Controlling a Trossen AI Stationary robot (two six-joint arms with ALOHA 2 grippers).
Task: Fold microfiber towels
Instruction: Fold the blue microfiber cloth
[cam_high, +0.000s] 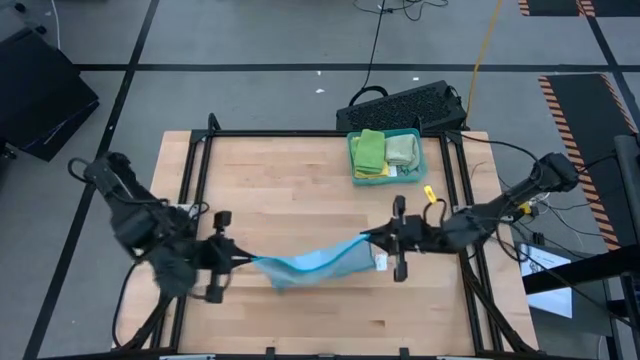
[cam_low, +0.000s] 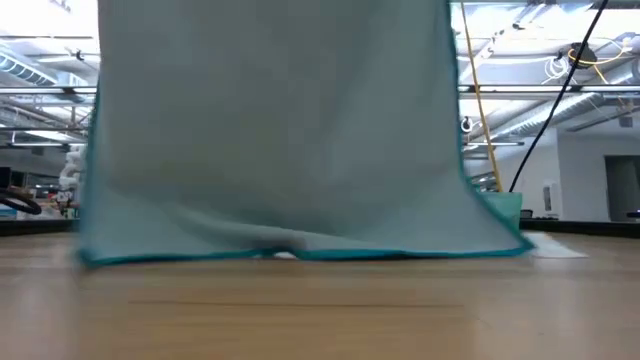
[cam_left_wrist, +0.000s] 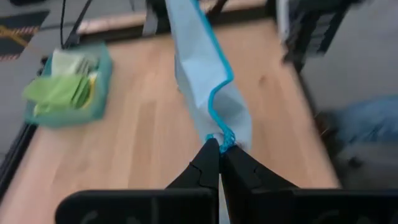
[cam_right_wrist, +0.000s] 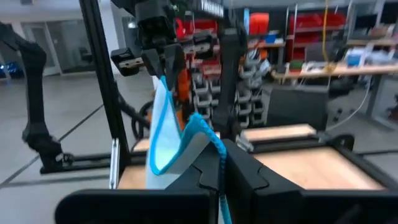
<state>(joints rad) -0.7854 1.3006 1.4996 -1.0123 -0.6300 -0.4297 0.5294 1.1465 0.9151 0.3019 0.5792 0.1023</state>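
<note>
- Right now I have the light blue towel (cam_high: 318, 264) stretched between my two grippers over the near half of the wooden table (cam_high: 300, 180)
- My left gripper (cam_high: 246, 260) sits at the towel's left end, fingers pressed together and pinching a corner by its darker blue hem, as my left wrist view shows (cam_left_wrist: 219, 144)
- My right gripper (cam_high: 368, 239) is at the towel's right end, fingers likewise clamped on the opposite corner (cam_right_wrist: 217, 155)
- From the low view the towel (cam_low: 280, 130) hangs like a curtain, its bottom hem touching the tabletop (cam_low: 320, 300)
- From above, the cloth sags in the middle, with the left part bunched lower than the right
- Off toward the far right of the table sits the teal tray (cam_high: 386, 176), holding bright green and pale green towels (cam_high: 384, 152), well apart from the one I am holding
</note>
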